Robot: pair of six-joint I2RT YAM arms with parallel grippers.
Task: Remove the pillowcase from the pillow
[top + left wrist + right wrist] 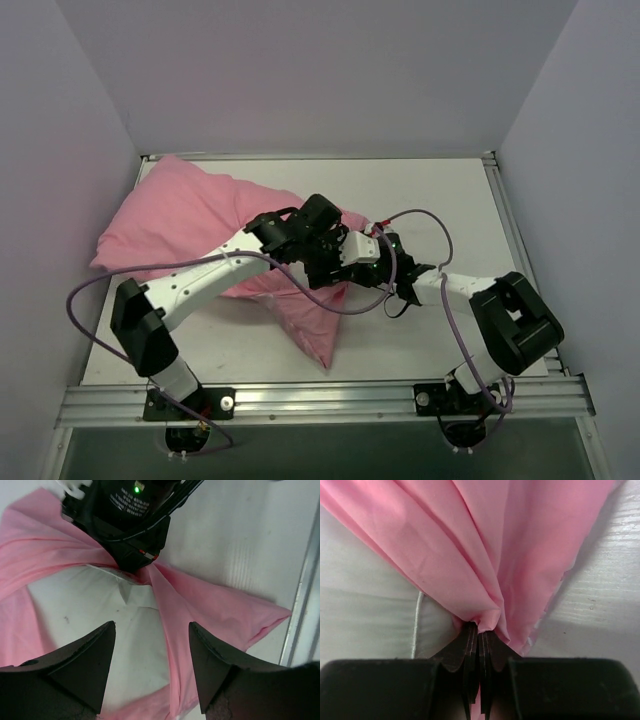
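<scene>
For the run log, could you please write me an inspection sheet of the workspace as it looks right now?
Surface: white table, partly covered by the job's things.
Job's things: pink pillowcase not yet off; off-white pillow shows through its open mouth.
Clutter: nothing seen.
Grippers: left gripper open, above the exposed pillow; right gripper shut on a bunched fold of the pillowcase.
Cables: purple cables loop loosely from both arms over the table.
Surroundings: plain pale walls on three sides; metal rail along the near edge.
</scene>
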